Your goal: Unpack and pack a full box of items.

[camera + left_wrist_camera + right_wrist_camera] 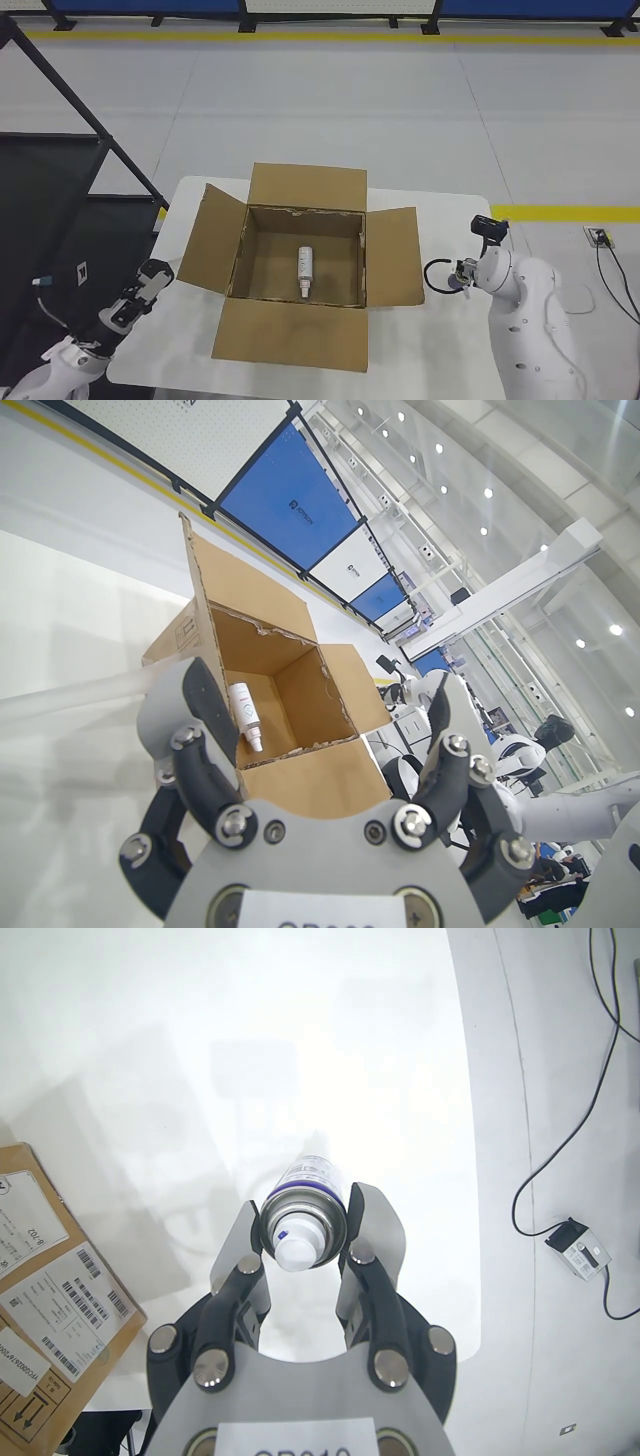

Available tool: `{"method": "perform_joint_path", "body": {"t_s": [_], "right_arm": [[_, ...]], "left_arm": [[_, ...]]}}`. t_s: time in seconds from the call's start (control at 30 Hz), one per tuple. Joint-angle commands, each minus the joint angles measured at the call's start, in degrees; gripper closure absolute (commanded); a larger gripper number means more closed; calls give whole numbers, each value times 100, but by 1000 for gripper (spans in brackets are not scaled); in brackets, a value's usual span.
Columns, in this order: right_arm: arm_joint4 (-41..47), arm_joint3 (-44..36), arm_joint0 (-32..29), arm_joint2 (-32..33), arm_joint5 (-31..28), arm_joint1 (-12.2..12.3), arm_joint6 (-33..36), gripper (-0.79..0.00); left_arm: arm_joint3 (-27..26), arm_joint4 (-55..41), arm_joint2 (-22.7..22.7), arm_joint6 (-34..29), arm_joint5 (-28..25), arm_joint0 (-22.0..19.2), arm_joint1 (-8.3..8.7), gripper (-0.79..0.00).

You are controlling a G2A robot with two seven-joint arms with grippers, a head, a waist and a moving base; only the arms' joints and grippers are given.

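Right up at the lens, your right gripper (306,1210) is clamped on a spray can (311,1175). There's one finger on each side just below the shoulder, and the white nozzle cap points back at the wrist camera. The can hangs upright over a bare patch of the white table (300,1053), off to the right of the cardboard box (305,190) and near that side's table edge. I honestly can't tell if its base touches the tabletop.

Your left gripper (322,687) has its jaws spread wide with nothing between them. It sits by the table's left edge, close to the box's left flap but not touching, and it's aimed toward the opening.

The box is mid-table with all four flaps folded out. A white spray bottle (306,272) lies on its side around the middle of the box floor, with its nozzle end toward your side. The right flap's outer face carries shipping labels (50,1288).

Past the table's right edge, a black cable (605,1053) runs across the floor to a small grey socket box (580,1250).
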Motion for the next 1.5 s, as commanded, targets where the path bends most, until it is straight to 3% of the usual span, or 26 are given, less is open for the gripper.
{"method": "perform_joint_path", "body": {"t_s": [0.0, 0.07, 0.17, 0.23, 0.3, 0.5, 0.6, 0.77, 0.9, 1.07, 1.27, 1.47], "right_arm": [[53, 59, -17, 24, -30, 7, -69, -191], [109, 113, -37, 55, -47, 14, -143, -317], [206, 167, -61, 95, -71, 25, -221, -440], [282, 179, -76, 118, -100, 32, -265, -653], [320, 162, -101, 141, -118, 41, -301, -785], [367, -263, -250, 158, -6, 55, -431, -785], [330, -1240, -524, -67, 229, 23, -724, -785], [-201, -2951, -831, -1040, 360, -47, -1011, -785], [-565, -3337, -418, -2080, 131, -128, -889, -785], [119, -2313, 899, -3187, -459, -332, -452, -785], [1799, 246, 2613, -4280, -949, -775, -171, -785], [2879, 2384, 3408, -5049, -919, -1257, -543, -785]], "left_arm": [[-30, 30, 35, 34, 16, 4, 0, -785], [-50, 52, 62, 56, 26, 4, 2, -785], [-69, 80, 86, 81, 38, 3, 6, -785], [-74, 86, 95, 93, 44, 1, 9, -785], [-79, 90, 103, 103, 52, -1, 13, -785], [-77, 82, 119, 100, 55, -19, 25, -785], [-64, 56, 87, 97, 52, -23, 35, -785], [14, -52, -34, 148, 34, 7, 48, -785], [120, -203, -164, 178, -9, 44, 58, -785], [296, -417, -332, 159, -81, 80, 74, -785], [498, -677, -556, 88, -183, 134, 97, -785], [642, -1026, -750, -146, -231, 140, 132, -785]]}}
